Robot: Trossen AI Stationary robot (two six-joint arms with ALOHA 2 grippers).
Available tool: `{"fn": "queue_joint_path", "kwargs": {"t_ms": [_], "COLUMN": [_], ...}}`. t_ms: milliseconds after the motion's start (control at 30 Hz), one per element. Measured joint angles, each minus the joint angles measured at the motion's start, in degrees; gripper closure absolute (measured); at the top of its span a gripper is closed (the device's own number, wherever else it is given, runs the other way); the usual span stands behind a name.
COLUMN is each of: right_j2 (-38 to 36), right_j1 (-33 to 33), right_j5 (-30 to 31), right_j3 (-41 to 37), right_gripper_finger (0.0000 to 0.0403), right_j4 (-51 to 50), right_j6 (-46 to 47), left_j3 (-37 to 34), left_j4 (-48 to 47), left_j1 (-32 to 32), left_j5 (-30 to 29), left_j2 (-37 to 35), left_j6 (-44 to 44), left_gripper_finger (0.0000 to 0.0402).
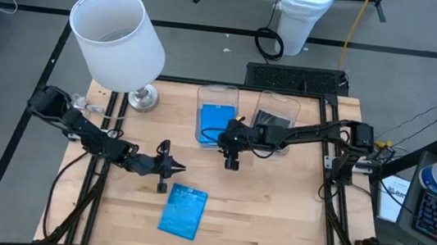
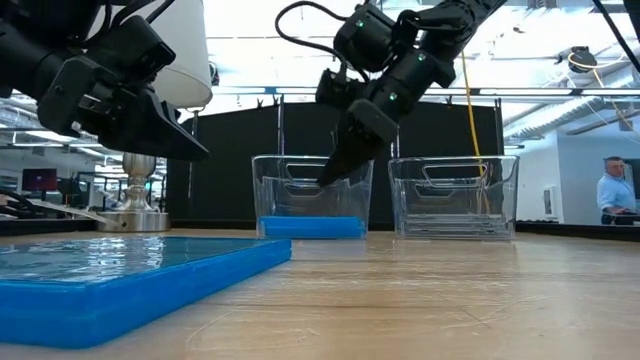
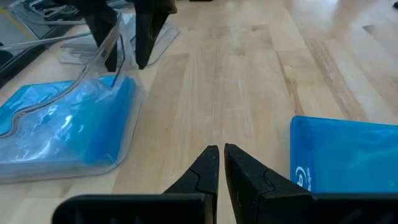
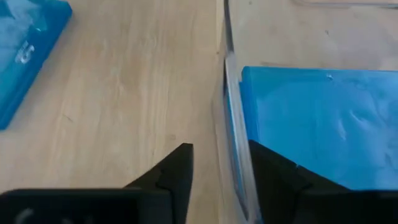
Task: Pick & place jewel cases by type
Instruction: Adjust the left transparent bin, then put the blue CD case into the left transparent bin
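Pale, smooth-grained wooden tabletop [image 1: 274,211] lies bare across its right half and between the arms, while its far edge carries two clear rectangular plastic bins: the left bin [image 1: 216,114] holds a flat, bright blue square jewel case [image 1: 213,124], and the right bin [image 1: 275,117] holds grey/clear cases [image 1: 272,122] with dark inserts. A second glossy blue jewel case [image 1: 184,211] lies flat near the front edge, apart from both grippers. The left gripper [image 1: 170,166] hovers over bare table behind that case with its fingers pressed together, and the right gripper [image 4: 219,163] hangs over the left bin's near wall, fingers spread astride it, pinching nothing.
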Motion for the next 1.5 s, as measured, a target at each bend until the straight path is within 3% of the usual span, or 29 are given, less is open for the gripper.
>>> {"fn": "queue_joint_path", "kwargs": {"t_ms": [367,700,933,1233,1500], "right_j2": [0.0,0.0,0.0,-0.7,-6.4], "right_j1": [0.0,0.0,0.7,1.6,3.5], "right_j5": [0.0,-0.3,-0.4,-1.7,1.5], "right_j3": [0.0,0.0,0.0,0.0,0.0], "right_gripper_finger": [0.0371,0.0399,0.0358,0.0251,0.0191], "right_j4": [3.7,5.7,6.0,9.5,9.8], "right_j6": [4.8,7.5,5.2,2.5,0.4], "left_j3": [0.0,0.0,0.0,0.0,0.0], "left_j4": [-0.1,0.0,-0.1,-0.1,0.6], "left_j1": [0.6,0.6,0.6,0.6,0.4], "left_j5": [0.3,0.3,0.3,0.4,5.4], "left_j2": [0.0,0.0,0.0,0.0,0.0], "left_j6": [-0.2,-0.2,-0.2,-0.3,0.3], "left_gripper_finger": [0.0366,0.0366,0.0366,0.0366,0.0366]}}
